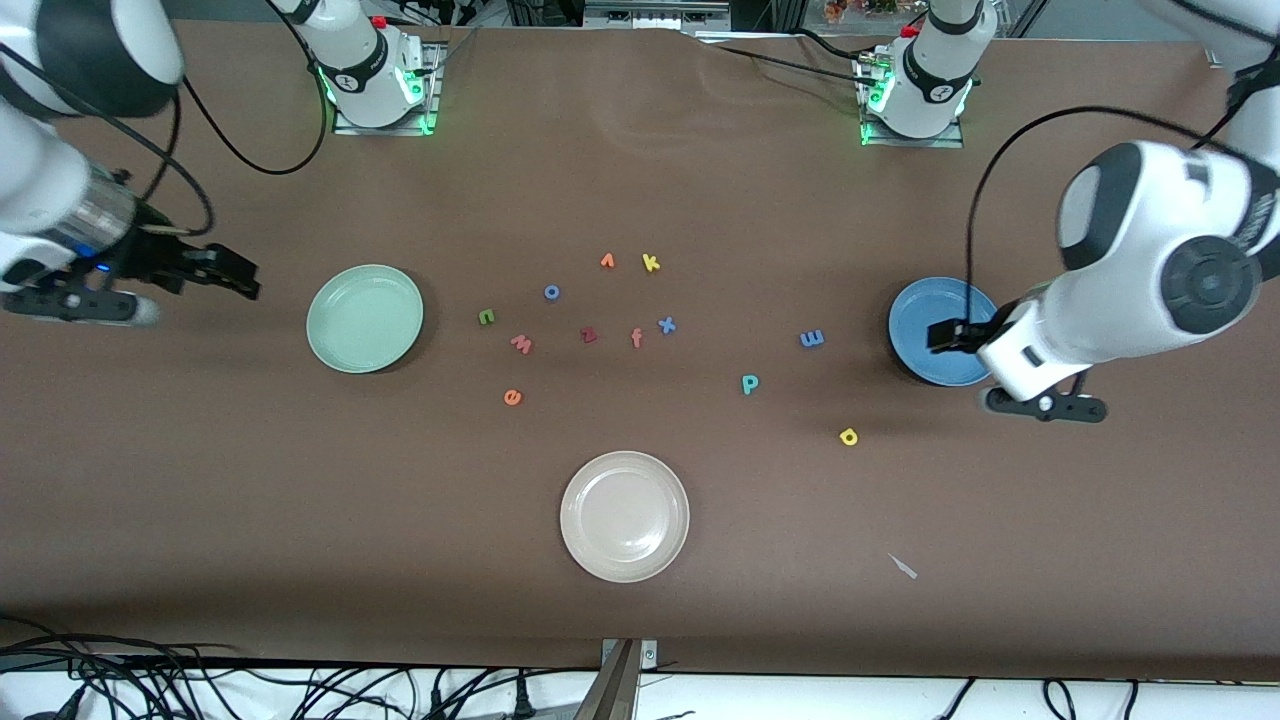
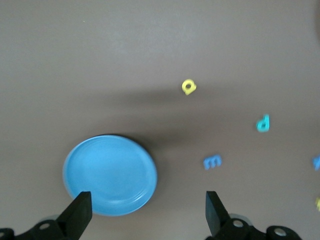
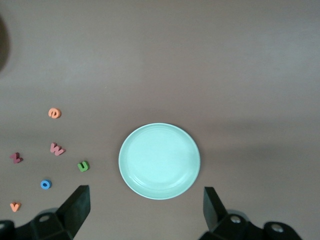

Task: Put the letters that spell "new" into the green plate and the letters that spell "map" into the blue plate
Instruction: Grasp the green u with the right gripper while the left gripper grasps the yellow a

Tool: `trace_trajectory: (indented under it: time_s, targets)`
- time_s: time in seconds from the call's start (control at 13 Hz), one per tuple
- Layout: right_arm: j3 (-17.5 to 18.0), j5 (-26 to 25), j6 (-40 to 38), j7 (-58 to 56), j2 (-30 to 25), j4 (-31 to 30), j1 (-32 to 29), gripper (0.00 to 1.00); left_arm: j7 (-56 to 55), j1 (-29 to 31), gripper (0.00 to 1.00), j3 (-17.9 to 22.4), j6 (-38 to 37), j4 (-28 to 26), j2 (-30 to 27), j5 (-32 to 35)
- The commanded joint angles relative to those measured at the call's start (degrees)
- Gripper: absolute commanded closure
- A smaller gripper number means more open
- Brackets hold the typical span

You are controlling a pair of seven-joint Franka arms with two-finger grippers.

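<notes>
The green plate (image 1: pixel 365 318) (image 3: pixel 159 161) lies toward the right arm's end. Beside it sit the green n (image 1: pixel 486 317) (image 3: pixel 83 166), pink w (image 1: pixel 521 344) (image 3: pixel 57 149) and orange e (image 1: pixel 512 397) (image 3: pixel 54 113). The blue plate (image 1: pixel 925 305) (image 2: pixel 110 175) lies toward the left arm's end, with the blue m (image 1: pixel 812 339) (image 2: pixel 212 162), teal p (image 1: pixel 749 383) (image 2: pixel 263 123) and yellow a (image 1: pixel 848 436) (image 2: pixel 188 87) close by. My left gripper (image 1: pixel 945 336) (image 2: pixel 147 200) hangs open over the blue plate's rim, holding nothing. My right gripper (image 1: pixel 240 278) (image 3: pixel 146 194) hovers open over bare table beside the green plate.
Stray letters lie mid-table: orange v (image 1: pixel 607 261), yellow k (image 1: pixel 651 263), blue o (image 1: pixel 551 292), dark red z (image 1: pixel 588 335), salmon f (image 1: pixel 636 338), blue x (image 1: pixel 666 324). A beige-white plate (image 1: pixel 624 516) sits nearer the front camera. A small pale scrap (image 1: pixel 903 566) lies near the front edge.
</notes>
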Motion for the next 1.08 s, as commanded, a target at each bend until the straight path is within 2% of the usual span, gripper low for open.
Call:
trace_trajectory:
  time_s: [0.0, 0.15, 0.31, 0.46, 0.69, 1.0]
  targets:
    - [4.4, 0.5, 5.4, 1.0, -1.6, -6.4, 0.0, 0.0, -11.2, -0.9, 0.0, 0.3, 6.5, 0.9, 6.0, -1.4]
    - [7.0, 0.4, 12.9, 3.8, -1.6, -11.5, 0.0, 0.0, -18.2, -1.4, 0.0, 0.3, 12.7, 1.5, 10.4, -1.6]
    - [10.8, 0.3, 23.9, 8.4, 0.1, -17.7, 0.0, 0.0, -27.5, -1.5, 0.0, 0.4, 17.4, 4.0, 15.8, -1.4]
    - [13.2, 0.1, 29.6, 10.1, 4.8, -19.0, 0.1, 0.0, -35.3, -2.9, 0.01, 0.6, 18.0, 7.9, 21.1, -1.2]
    - [13.8, 0.1, 34.6, 10.2, 10.6, -19.1, 2.5, 0.0, -39.6, -4.4, 0.01, 0.7, 20.3, 13.4, 27.6, -1.1]
    - [13.8, -0.9, 39.9, 10.4, 17.7, -19.0, 6.1, 0.0, -41.5, -4.7, 0.01, 0.8, 21.2, 13.4, 28.3, -0.7]
